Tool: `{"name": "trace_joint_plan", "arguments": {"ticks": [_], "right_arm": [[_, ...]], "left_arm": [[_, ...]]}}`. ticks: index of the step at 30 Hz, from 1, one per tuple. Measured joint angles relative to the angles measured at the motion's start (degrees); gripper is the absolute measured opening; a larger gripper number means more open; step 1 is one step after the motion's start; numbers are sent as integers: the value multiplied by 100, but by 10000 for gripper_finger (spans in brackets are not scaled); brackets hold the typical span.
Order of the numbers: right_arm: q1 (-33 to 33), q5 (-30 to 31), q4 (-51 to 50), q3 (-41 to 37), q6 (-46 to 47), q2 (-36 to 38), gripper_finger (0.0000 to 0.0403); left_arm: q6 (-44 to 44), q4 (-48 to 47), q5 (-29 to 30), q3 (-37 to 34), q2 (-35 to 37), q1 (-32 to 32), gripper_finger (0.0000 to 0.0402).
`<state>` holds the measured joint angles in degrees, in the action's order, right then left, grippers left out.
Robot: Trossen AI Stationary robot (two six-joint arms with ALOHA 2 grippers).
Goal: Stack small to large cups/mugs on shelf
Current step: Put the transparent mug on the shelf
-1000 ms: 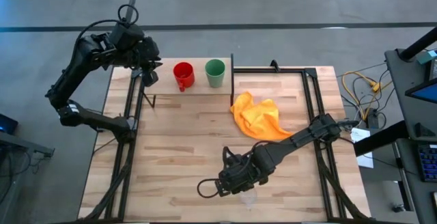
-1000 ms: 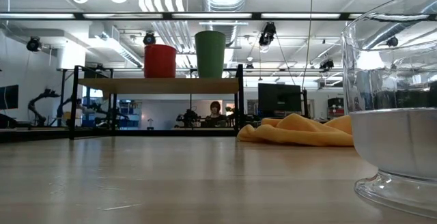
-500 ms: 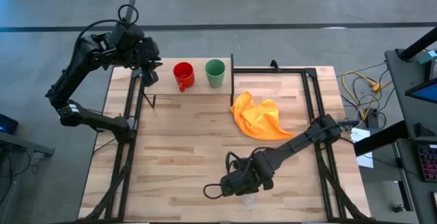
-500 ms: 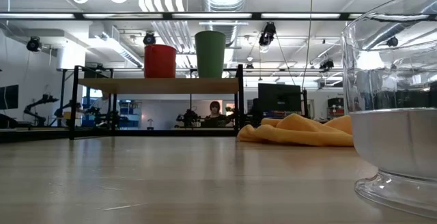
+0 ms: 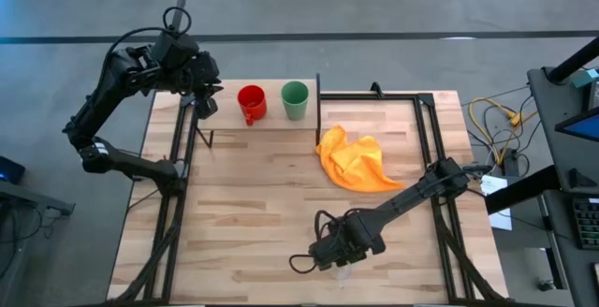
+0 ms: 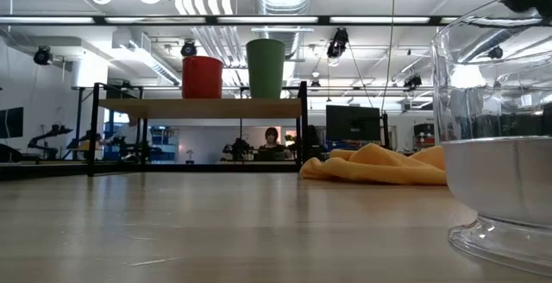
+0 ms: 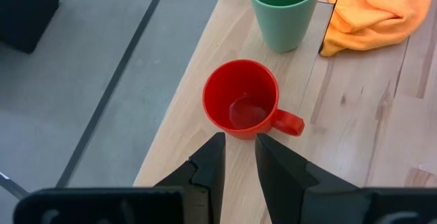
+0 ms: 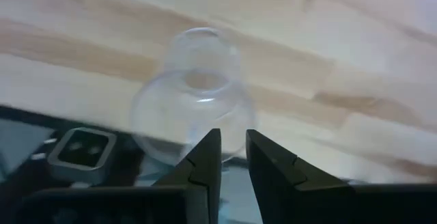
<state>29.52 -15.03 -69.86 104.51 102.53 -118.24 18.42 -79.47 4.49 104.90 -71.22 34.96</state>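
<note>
A red mug [image 5: 251,103] and a green cup [image 5: 295,99] stand upright side by side on the light-wood shelf [image 5: 225,112] at the table's far side; both also show in the low view, the mug [image 6: 202,76] and the green cup [image 6: 266,68]. A clear cup [image 5: 342,271] stands on the table by its near edge and fills the right of the low view [image 6: 496,145]. My right gripper [image 5: 329,258] hovers over it, open, with the cup just ahead of its fingers [image 8: 194,94]. My left gripper [image 5: 201,101] waits, part open, at the shelf's left end, beside the red mug [image 7: 239,101].
An orange cloth [image 5: 360,162] lies crumpled on the table right of the shelf. Black posts and rails run along the table's left and right sides. A small grey camera unit [image 8: 78,149] sits at the near edge beside the clear cup.
My right gripper has moved toward the table's right edge and a little toward the near edge, closing on the clear cup; its dark body now shows at the top of the low view. The cups have kept still.
</note>
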Motion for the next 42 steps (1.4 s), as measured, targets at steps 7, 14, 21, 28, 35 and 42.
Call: {"name": "trace_joint_plan", "arguments": {"ticks": [7, 14, 21, 28, 35, 42], "right_arm": [[0, 0, 10, -103, -530, 0, 64], [0, 1, 24, -331, -887, 2, 63], [-1, 3, 87, -437, -1024, 2, 63], [-3, 22, 349, -444, -1154, 2, 63], [-23, 52, 364, -448, -1682, -174, 48], [-198, 199, 395, -448, -1775, -186, 9]], "left_arm": [[-3, -6, 0, -7, 0, 0, 68], [-5, -6, 0, -9, 0, 0, 68], [-7, -6, 0, -9, 0, 0, 68], [-7, 0, 0, -9, 0, -1, 68], [-6, 5, 0, -9, 0, -1, 68], [-5, 5, 1, -9, 0, 0, 68]]}}
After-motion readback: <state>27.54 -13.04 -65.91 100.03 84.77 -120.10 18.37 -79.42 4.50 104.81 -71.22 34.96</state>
